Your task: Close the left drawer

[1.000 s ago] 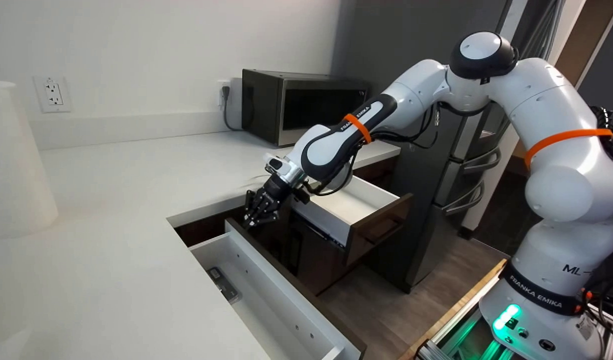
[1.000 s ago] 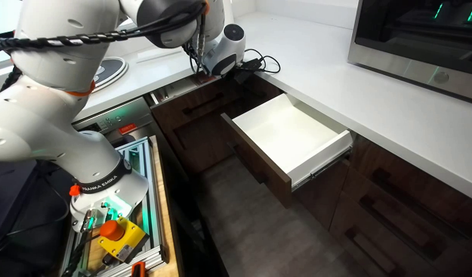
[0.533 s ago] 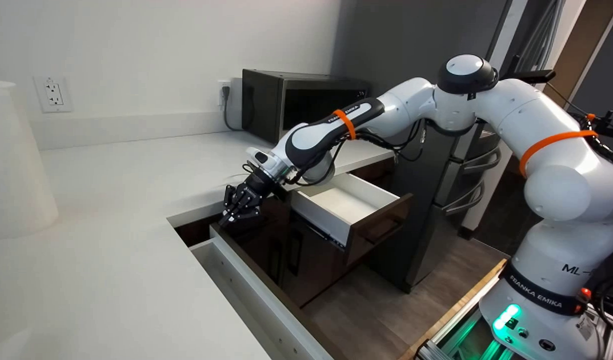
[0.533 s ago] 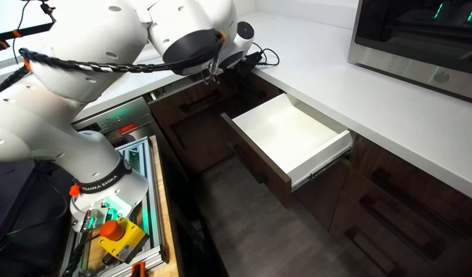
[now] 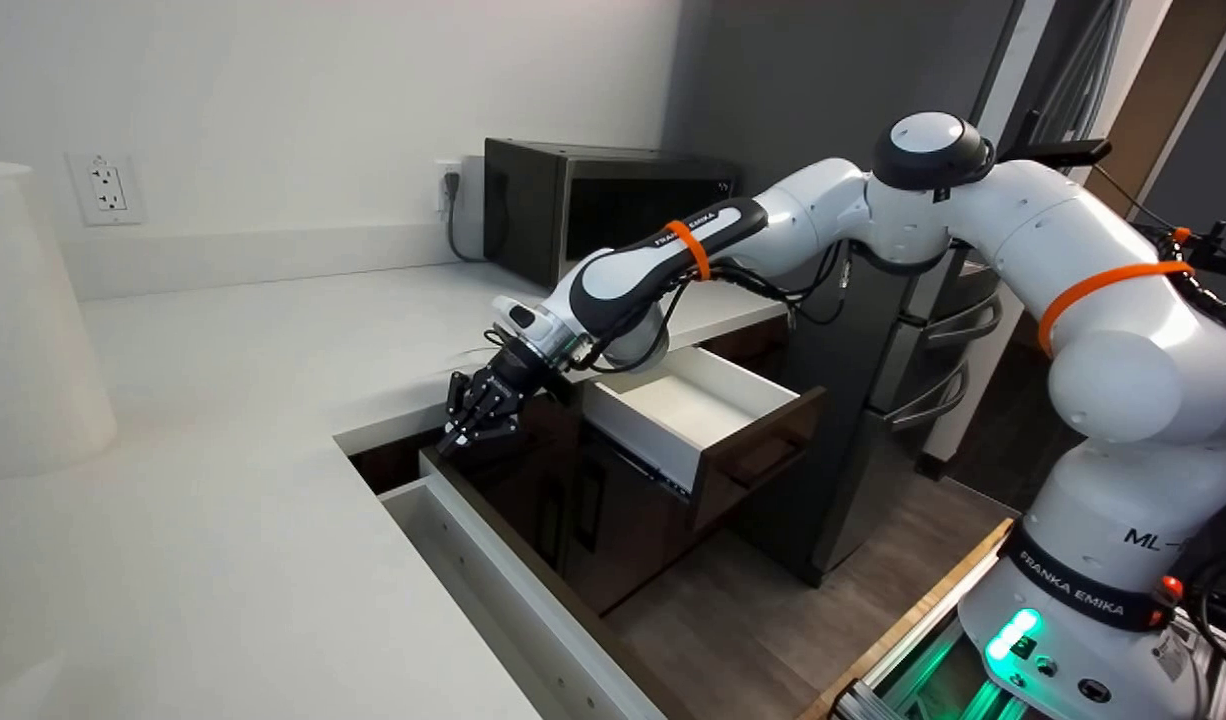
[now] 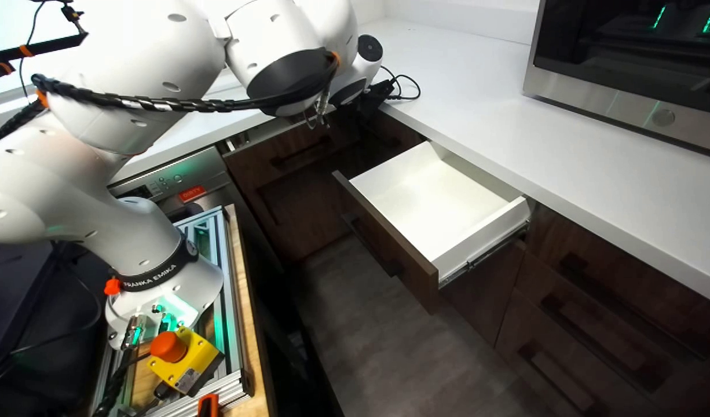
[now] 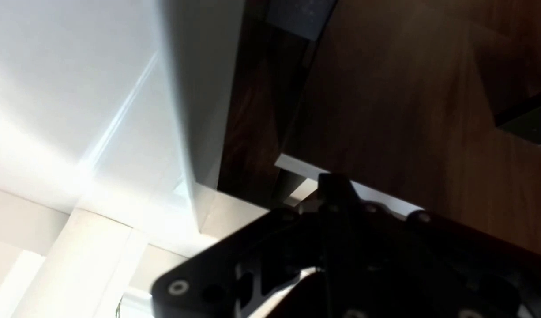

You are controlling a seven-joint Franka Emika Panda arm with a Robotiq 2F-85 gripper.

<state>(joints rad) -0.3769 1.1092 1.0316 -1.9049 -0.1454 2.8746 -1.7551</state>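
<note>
"Where's the left drawer (image 5: 528, 610)?"

"Partly out from under the counter (image 5: 223, 480)."

"And the gripper (image 5: 446, 444)?"

"Jaws pressed together, tips at the end of the drawer's front nearer the small drawer (image 5: 653, 447). Whether they touch it, I can't tell."

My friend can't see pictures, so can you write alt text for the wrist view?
A black end effector, jaws closed, hides part of the pale top edge of the partly open, dark-wood left drawer. Whether they touch is unclear. White countertop is on the left.
</note>
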